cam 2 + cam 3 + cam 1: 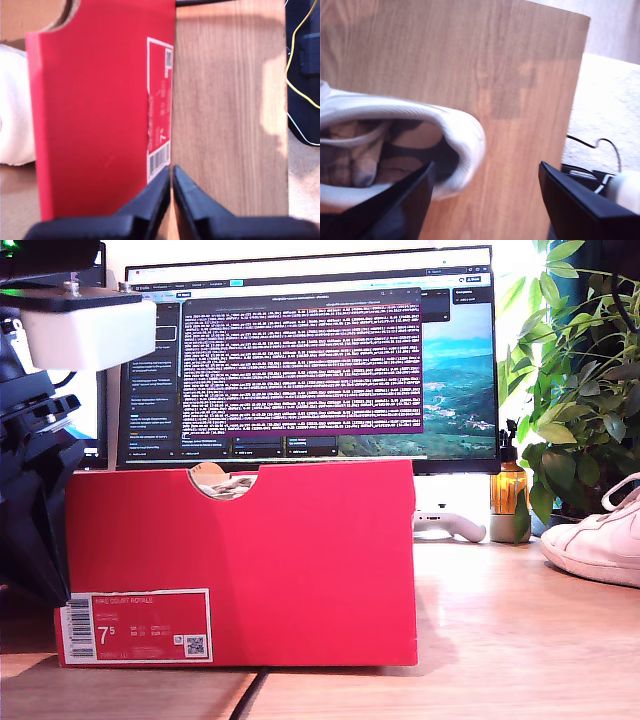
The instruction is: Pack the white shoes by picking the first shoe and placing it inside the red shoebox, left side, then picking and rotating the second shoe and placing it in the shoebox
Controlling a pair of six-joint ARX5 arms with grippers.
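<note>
Standing upright on the pale wood-grain bench (520, 640), the red shoebox (240, 560) fills the middle of the exterior view, a smooth matte cardboard slab with a half-round notch cut into its top edge at about twelve o'clock and a white barcode label (135, 625) at its seven o'clock corner. Through the notch a bit of white shows, too little to tell what it is. One white shoe (598, 540) rests on the bench at the box's three o'clock, well apart from it, its rounded leather toe and thick scuffed sole showing at the exterior view's right edge.

My first claw (171, 172) hangs over the box's labelled face, its dark wedge-shaped fingers pressed together with only a thin seam between them, gripping nothing. My second claw (485, 175) hovers over a white shoe's padded, curved heel collar; its black fingers stand wide apart, one just beside the shoe's opening.

Behind the box sits a monitor (310, 360), with a leafy plant (580, 370) at its three o'clock.
</note>
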